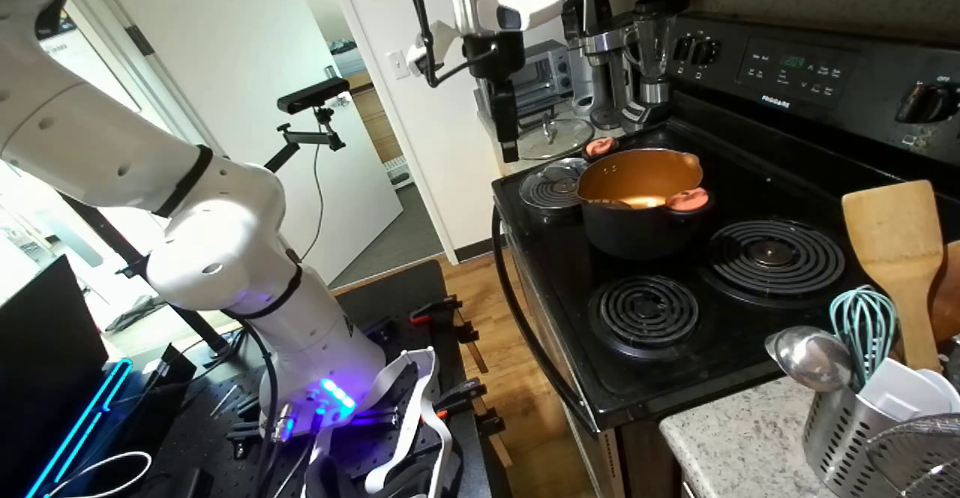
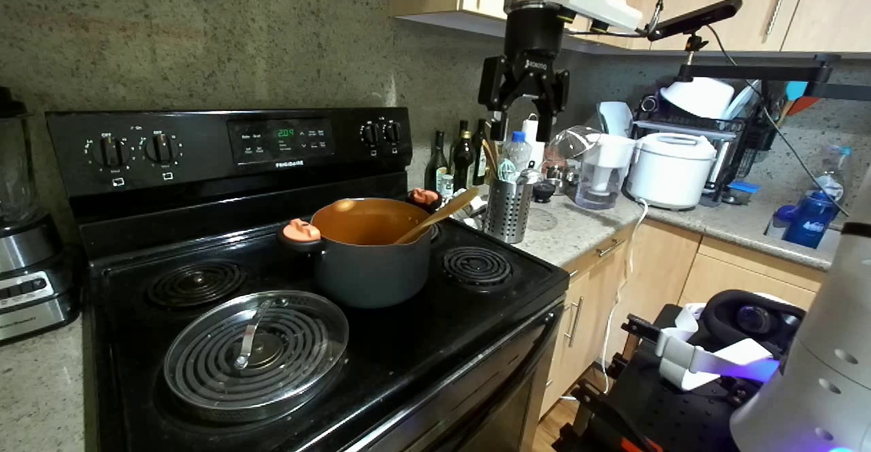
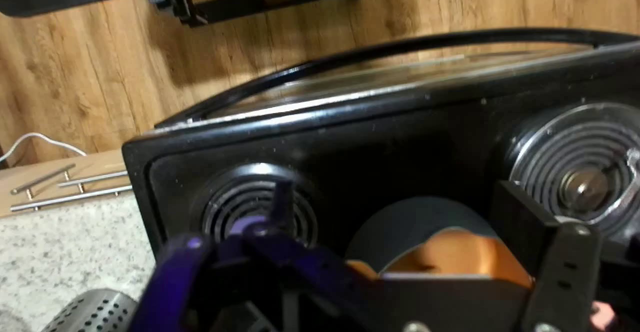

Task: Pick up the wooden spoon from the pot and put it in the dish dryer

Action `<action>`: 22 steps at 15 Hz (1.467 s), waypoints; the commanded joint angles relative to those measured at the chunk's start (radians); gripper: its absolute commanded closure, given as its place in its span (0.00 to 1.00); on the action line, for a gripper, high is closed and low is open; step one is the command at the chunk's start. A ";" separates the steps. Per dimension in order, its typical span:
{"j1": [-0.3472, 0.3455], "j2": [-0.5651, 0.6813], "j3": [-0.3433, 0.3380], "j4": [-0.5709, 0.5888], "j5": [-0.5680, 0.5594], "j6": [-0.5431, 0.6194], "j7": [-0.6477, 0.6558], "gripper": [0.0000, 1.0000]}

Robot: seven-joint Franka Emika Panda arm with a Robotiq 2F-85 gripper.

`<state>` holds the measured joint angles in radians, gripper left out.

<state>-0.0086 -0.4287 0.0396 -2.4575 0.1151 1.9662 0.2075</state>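
The wooden spoon [image 2: 441, 216] leans in the pot [image 2: 371, 275], its tan handle rising over the rim toward the caddy. I cannot clearly make out the spoon in the wrist view or an exterior view showing the dark pot [image 1: 634, 232]. The utensil holder is a perforated metal caddy [image 2: 509, 214] on the counter. It also shows in an exterior view [image 1: 838, 438], holding a ladle, teal whisk and pale wooden spatula. My gripper [image 2: 522, 131] is open, empty and high above the stove, apart from everything. In the wrist view, the pot [image 3: 415, 222] shows between and below the fingers [image 3: 400, 202].
A clear lid [image 2: 250, 340] lies on a front burner. Orange-topped pot handles [image 2: 301, 231] stick out sideways. Bottles [image 2: 464, 156], a clear pitcher [image 2: 602, 173] and a white cooker [image 2: 670, 169] stand on the counter. A blender [image 1: 651, 55] stands beyond the stove.
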 commanded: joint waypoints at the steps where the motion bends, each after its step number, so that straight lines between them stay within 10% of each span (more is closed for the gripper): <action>1: -0.040 -0.001 -0.002 -0.049 -0.003 0.187 0.085 0.00; 22: -0.070 0.148 -0.028 -0.066 0.023 0.347 0.139 0.00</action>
<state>-0.0796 -0.3327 0.0241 -2.5334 0.1137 2.2544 0.3411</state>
